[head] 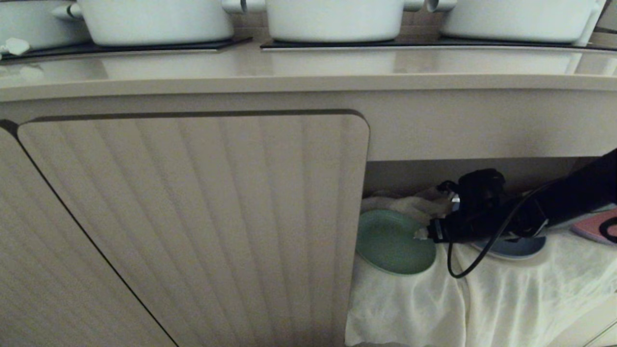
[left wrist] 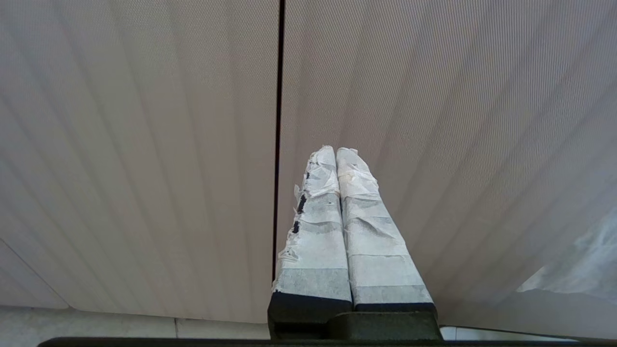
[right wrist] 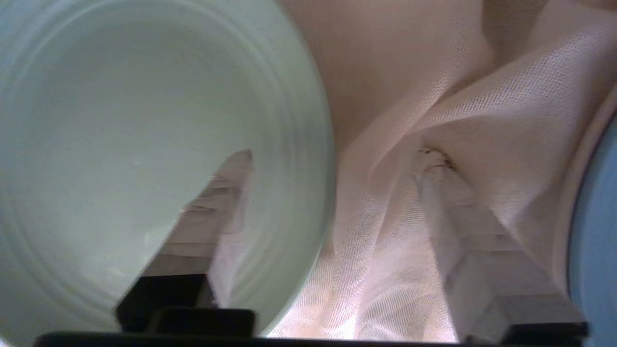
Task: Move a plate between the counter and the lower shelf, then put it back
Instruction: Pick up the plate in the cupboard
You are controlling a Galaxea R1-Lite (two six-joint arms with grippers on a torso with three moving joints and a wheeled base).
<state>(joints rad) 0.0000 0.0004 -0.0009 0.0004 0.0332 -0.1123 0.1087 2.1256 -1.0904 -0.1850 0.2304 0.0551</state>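
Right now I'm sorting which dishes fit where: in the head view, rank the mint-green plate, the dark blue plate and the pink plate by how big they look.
1. Mint-green plate, nearly whole in view.
2. and 3. Unsure: the dark blue plate is mostly hidden behind the right gripper, and the picture's edge cuts off the pink plate.

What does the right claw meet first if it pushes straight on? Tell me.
Most likely the mint-green plate: the right claw points across the lower shelf at it, fingers spread astride its rim, one above the plate, one over the white cloth. Depth is unclear.
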